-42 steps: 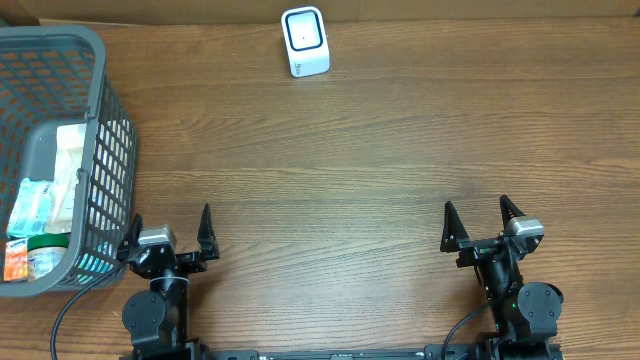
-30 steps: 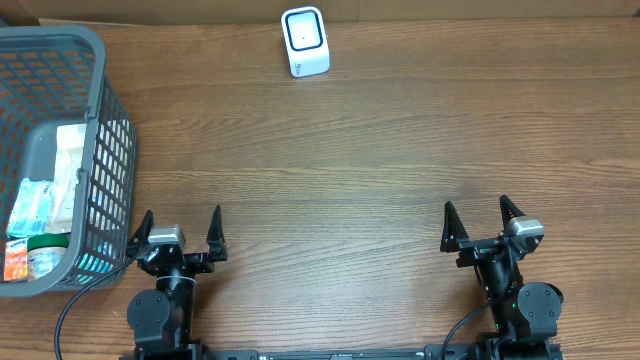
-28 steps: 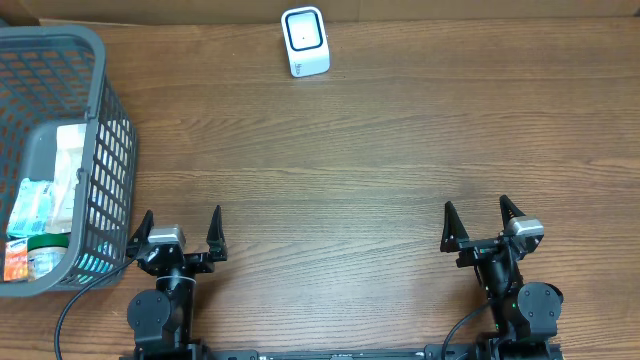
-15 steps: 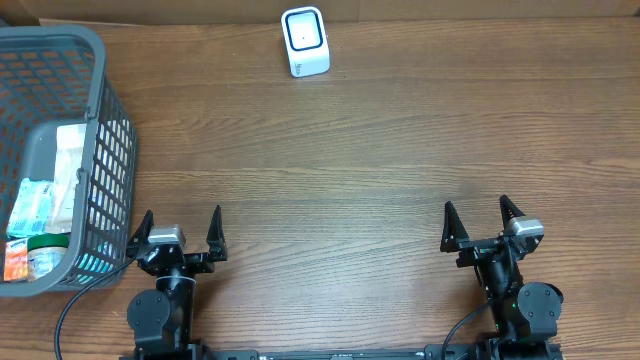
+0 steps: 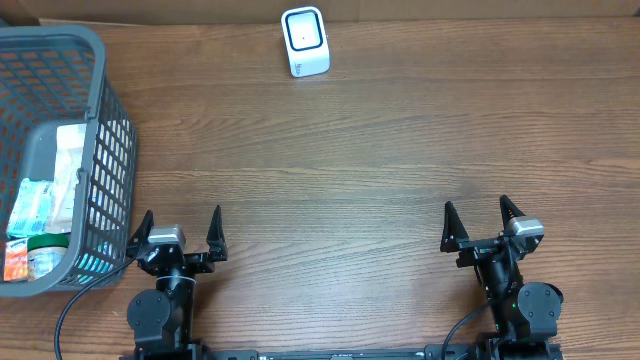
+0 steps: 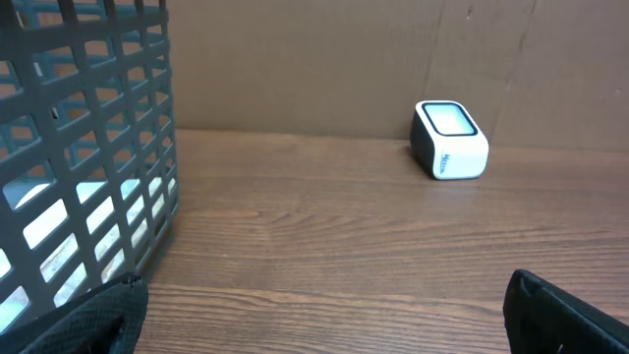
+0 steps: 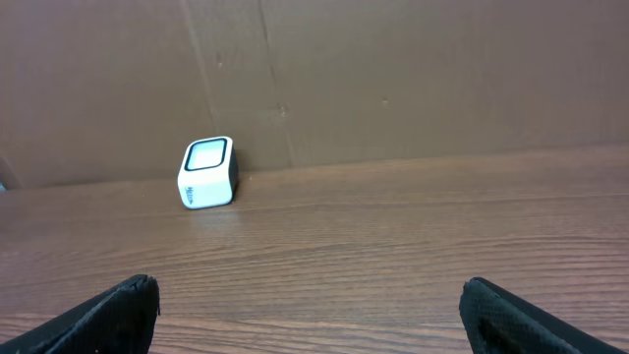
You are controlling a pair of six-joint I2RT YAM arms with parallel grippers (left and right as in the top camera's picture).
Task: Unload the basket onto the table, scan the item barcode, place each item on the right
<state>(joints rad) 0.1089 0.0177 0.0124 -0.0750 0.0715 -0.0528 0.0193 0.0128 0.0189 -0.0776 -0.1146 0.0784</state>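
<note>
A white barcode scanner (image 5: pixel 305 42) with a pale, dark-rimmed window stands at the far edge of the wooden table; it also shows as the scanner (image 6: pixel 450 141) and the scanner (image 7: pixel 207 173) in the two wrist views. The items lie in a grey mesh basket (image 5: pixel 100 80) at the left: a white pouch (image 5: pixel 70 160), a blue-and-white packet (image 5: pixel 30 205) and a green-lidded jar (image 5: pixel 45 250). My left gripper (image 5: pixel 182 222) (image 6: pixel 319 315) is open and holds nothing, close beside the basket's near corner. My right gripper (image 5: pixel 477 210) (image 7: pixel 313 315) is open with nothing in it, near the front right.
The basket wall (image 6: pixel 88 147) fills the left of the left wrist view. A brown cardboard backdrop (image 7: pixel 393 79) rises behind the table's far edge. Bare wood (image 5: pixel 330 170) stretches between the grippers and the scanner.
The left gripper shifted slightly to the right at the start of the frames and has stayed still since. The right arm has not moved.
</note>
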